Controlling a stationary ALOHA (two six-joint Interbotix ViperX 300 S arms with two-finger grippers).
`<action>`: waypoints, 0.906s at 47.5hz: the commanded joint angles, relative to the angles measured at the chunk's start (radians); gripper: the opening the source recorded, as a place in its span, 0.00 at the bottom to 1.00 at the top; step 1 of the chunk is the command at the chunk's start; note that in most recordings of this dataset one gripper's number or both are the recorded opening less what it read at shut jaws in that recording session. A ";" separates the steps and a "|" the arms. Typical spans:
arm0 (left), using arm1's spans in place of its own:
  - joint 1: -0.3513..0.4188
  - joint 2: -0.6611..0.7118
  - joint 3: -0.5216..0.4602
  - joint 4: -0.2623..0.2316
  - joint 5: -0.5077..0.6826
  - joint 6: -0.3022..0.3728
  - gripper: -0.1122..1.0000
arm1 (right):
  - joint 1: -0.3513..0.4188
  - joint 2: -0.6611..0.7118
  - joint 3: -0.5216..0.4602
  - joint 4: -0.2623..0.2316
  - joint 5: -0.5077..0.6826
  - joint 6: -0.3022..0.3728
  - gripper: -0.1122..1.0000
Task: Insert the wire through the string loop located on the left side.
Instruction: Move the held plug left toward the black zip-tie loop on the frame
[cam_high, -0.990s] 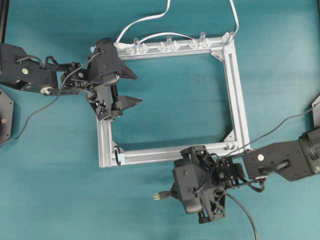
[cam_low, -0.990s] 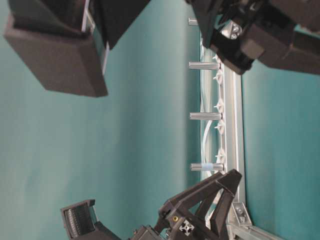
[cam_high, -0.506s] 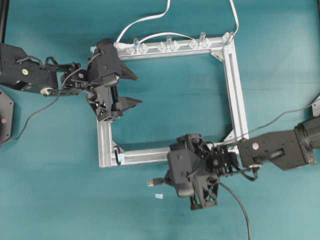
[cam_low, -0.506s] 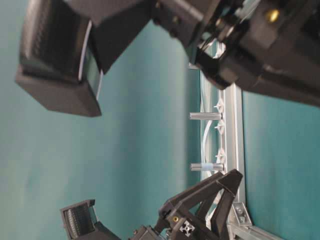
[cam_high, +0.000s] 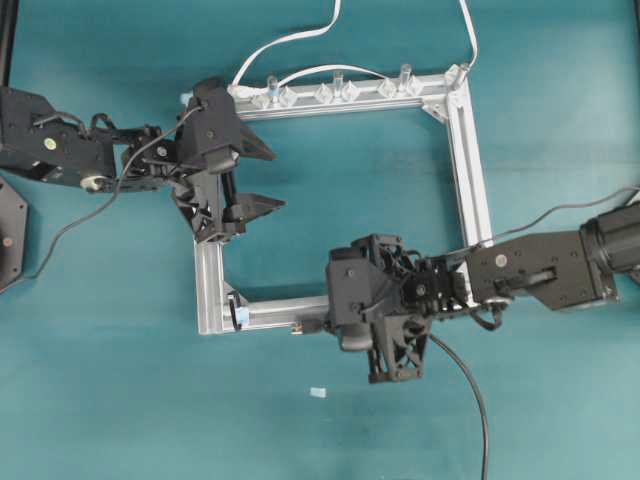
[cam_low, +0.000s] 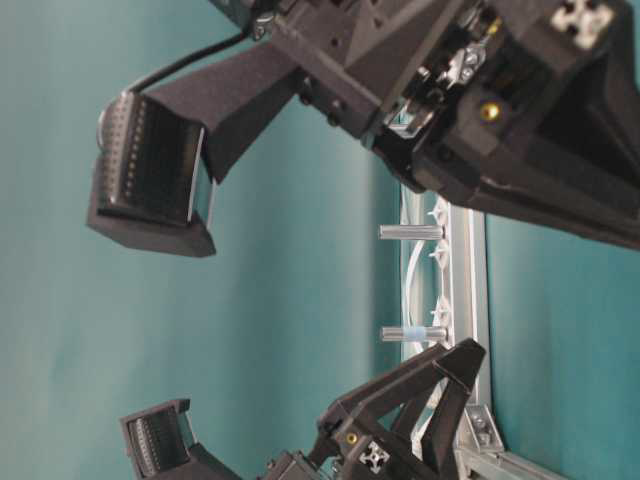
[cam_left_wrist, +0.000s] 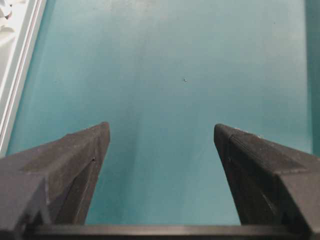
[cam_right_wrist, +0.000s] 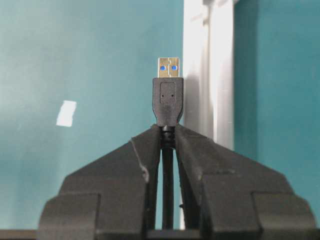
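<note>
Right gripper (cam_right_wrist: 167, 132) is pinched tight on the wire (cam_right_wrist: 168, 107), just behind the plug, and the plug sticks out straight in front with its gold tip clear. From above I see the right gripper (cam_high: 335, 318) at the near bar of the metal frame (cam_high: 478, 190), with the plug tip (cam_high: 298, 326) poking out toward the left corner. The string loop (cam_high: 238, 312) sits at that corner, small and blue and dark, with a gap between it and the plug. I think the job now is to line the plug up with the loop. I want to go slowly along the bar, keep the plug level, and aim the tip at the hole of the loop, not at the string. If I push the string it may fold flat, so I should come in gently. My left gripper (cam_left_wrist: 160, 142) hangs wide and holds nothing, over bare table (cam_left_wrist: 200, 60) inside the frame. It could help hold the loop up if I need it. A small pale scrap (cam_high: 317, 392) lies on the table nearby.
</note>
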 joint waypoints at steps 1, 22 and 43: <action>-0.005 -0.026 -0.012 0.003 -0.005 0.005 0.86 | -0.008 -0.040 -0.026 -0.003 -0.005 -0.003 0.22; -0.005 -0.026 -0.012 0.003 -0.005 0.005 0.86 | -0.025 -0.038 -0.026 -0.012 -0.032 -0.003 0.22; -0.005 -0.026 -0.011 0.003 -0.003 0.005 0.86 | -0.040 -0.038 -0.026 -0.012 -0.038 -0.003 0.22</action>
